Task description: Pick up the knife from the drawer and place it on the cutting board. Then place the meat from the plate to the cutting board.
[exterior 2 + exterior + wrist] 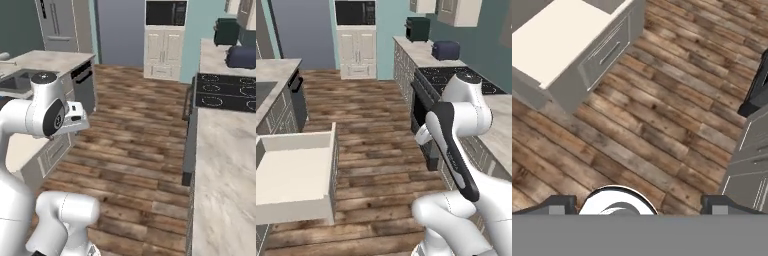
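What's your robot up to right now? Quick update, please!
Gripper jaws open, holding nothing, over bare floor. Drawer pulled open, no knife visible inside. Nothing in the way.

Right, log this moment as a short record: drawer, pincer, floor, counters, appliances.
drawer: pulled open, pale inside, nothing visible in the part that shows
pincer: tips apart, holding nothing, pointed down at the floor
floor: brown wood planks
counters: pale stone top on the right; another on the left with a sink
stove: black cooktop in the right counter
microwave: dark, set in the far white cabinet
toaster: dark blue, on the far right counter
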Robot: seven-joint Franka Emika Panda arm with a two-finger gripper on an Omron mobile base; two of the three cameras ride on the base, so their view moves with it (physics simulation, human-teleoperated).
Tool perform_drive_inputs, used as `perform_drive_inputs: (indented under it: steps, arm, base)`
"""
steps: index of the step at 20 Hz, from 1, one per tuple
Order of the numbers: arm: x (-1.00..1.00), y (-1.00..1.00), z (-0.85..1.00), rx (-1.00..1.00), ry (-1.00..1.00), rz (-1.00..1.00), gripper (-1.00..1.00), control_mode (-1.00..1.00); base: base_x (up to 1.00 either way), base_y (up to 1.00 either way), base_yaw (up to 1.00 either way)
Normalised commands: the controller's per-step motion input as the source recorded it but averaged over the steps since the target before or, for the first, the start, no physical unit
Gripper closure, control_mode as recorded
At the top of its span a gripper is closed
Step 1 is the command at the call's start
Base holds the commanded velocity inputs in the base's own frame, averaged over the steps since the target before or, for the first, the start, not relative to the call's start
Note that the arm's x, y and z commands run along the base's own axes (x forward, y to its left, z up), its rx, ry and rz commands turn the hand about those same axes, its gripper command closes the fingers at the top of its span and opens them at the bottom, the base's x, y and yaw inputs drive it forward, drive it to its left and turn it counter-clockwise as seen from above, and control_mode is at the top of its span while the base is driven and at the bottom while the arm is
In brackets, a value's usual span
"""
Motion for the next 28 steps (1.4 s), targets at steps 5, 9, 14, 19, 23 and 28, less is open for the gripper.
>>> perform_drive_inputs:
  steps: [5,9,14,19,23,28]
  arm:
    - [0.00,0.00,0.00,0.00,0.00,0.00,-1.00,1.00]
    - [0.00,0.00,0.00,0.00,0.00,0.00,-1.00,1.00]
    - [0.00,0.00,0.00,0.00,0.00,0.00,-1.00,1.00]
    - [0.00,0.00,0.00,0.00,0.00,0.00,-1.00,1.00]
    - [0.00,0.00,0.00,0.00,0.00,0.00,-1.00,1.00]
    - [0.00,0.00,0.00,0.00,0.00,0.00,-1.00,1.00]
  base:
    - [0.95,-0.79,0.55]
    - [0.91,-0.83,0.54]
    - [0.89,-0.87,0.53]
    - [0.61,-0.99,0.46]
    - [0.51,-1.00,0.43]
    - [0.73,-0.06,0.12]
